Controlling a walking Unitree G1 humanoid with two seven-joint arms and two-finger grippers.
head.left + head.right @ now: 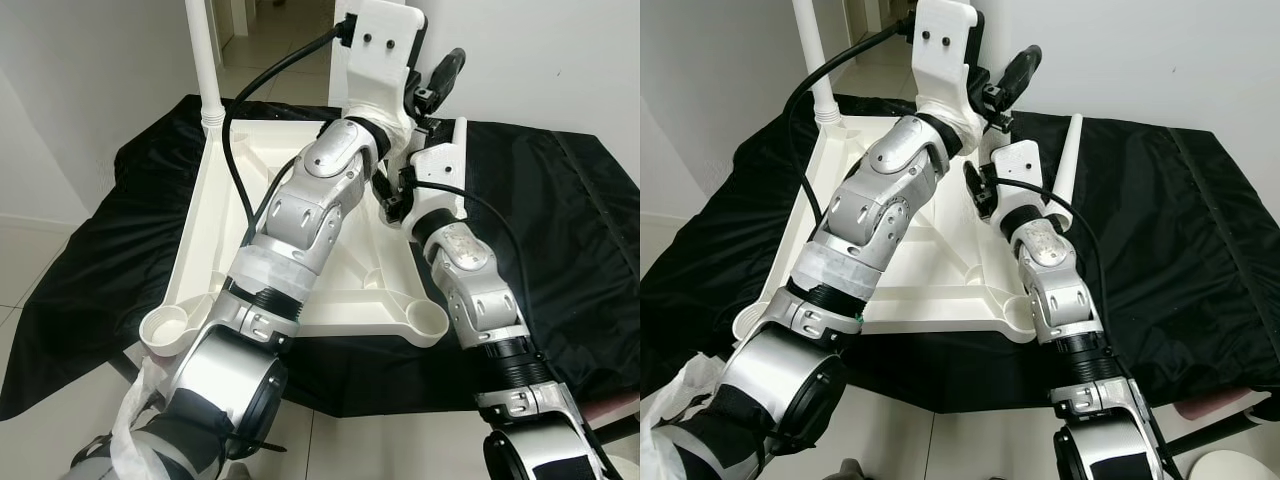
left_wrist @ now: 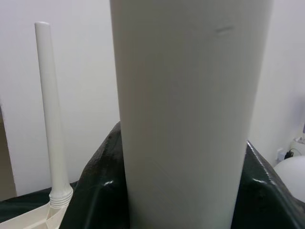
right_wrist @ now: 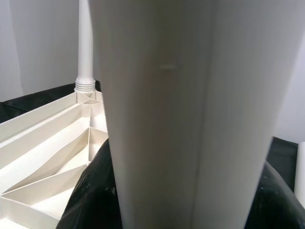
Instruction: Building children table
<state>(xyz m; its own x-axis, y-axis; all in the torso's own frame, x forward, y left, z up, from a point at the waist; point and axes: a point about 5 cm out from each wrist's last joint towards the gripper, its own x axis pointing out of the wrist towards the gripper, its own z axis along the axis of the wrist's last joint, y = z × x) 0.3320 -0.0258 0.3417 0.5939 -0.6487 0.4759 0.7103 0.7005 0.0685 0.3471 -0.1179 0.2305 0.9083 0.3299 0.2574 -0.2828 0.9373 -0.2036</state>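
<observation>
We saw the upturned tabletop (image 1: pixel 330 290) on the black-draped bench (image 1: pixel 560 220), one leg (image 1: pixel 205 60) upright at its far corner. Each wrist view showed a close leg (image 2: pixel 190 114); either pincer's grip we couldn't tell.

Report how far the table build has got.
Done: one leg stands screwed into a far corner of the upturned tabletop. In hand: both wrist views look along a second leg held close. Left: the two near corner sockets are empty, and a spare leg lies on the black cloth.
</observation>
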